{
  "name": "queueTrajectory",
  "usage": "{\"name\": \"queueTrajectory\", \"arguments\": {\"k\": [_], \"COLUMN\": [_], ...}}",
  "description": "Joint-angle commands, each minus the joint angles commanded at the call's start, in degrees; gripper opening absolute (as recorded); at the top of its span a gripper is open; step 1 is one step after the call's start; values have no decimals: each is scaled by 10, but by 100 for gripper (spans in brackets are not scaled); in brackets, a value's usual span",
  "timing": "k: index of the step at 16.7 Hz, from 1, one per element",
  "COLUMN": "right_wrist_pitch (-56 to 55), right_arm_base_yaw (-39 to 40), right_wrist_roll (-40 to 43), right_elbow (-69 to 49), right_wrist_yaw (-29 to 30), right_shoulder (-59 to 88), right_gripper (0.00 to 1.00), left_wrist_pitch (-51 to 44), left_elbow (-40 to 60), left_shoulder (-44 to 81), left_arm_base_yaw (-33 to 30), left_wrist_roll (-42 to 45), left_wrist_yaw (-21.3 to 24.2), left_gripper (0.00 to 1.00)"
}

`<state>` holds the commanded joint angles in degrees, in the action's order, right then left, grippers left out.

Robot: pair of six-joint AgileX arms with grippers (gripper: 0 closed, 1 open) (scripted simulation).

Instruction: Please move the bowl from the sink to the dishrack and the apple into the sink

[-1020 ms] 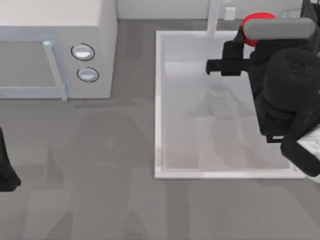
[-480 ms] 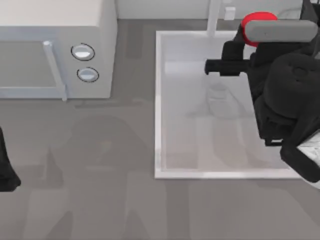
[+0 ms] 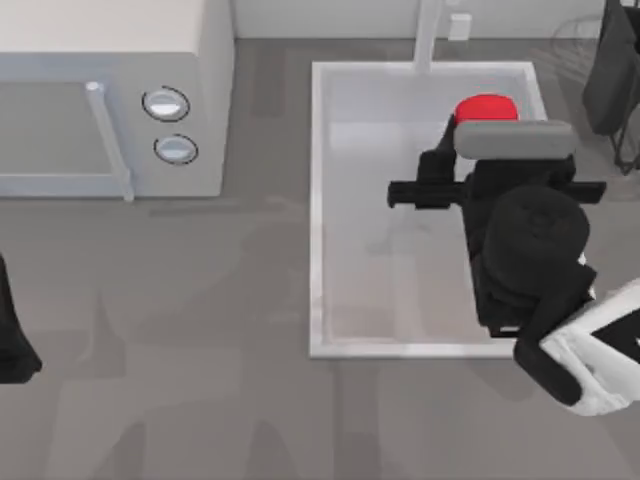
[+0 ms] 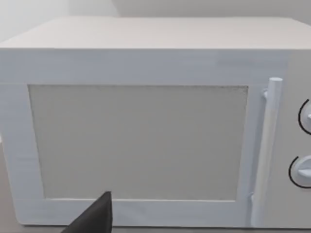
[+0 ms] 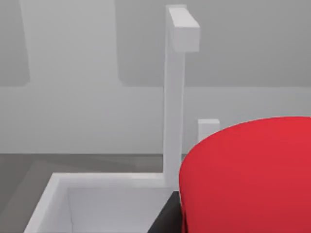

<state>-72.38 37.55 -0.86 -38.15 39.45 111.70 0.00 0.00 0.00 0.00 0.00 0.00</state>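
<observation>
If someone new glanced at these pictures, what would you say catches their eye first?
The small bright red apple stands out, held up by the right gripper over the far end of the large white rectangular sink, near the white faucet post. Next comes the boxy white microwave at the table's far left, with the left arm parked at the left edge.

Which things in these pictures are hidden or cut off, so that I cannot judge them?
- Right end effector: top view, the arm covers its fingers; whether it grips the apple is unclear.
- Apple: right wrist view, cut off by the frame edge.
- Sink: top view, the right arm hides part of its floor.
- Microwave: left wrist view, knobs cut off.
</observation>
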Motion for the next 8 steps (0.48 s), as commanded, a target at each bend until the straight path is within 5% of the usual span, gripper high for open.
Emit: {"name": "queueTrajectory", "arguments": {"k": [8], "right_wrist_pitch": [-198], "right_arm_base_yaw": [-3], "right_wrist_roll": [0], "right_elbow": [33], "right_wrist_yaw": [-2], "right_shoulder": [160], "right_gripper": [0], "left_wrist_pitch": [0], "left_elbow": [0], "left_shoulder": [0], "left_arm_base_yaw": [0], "left_wrist_roll": [0], "left_wrist_yaw": [0], "left_gripper": [100]}}
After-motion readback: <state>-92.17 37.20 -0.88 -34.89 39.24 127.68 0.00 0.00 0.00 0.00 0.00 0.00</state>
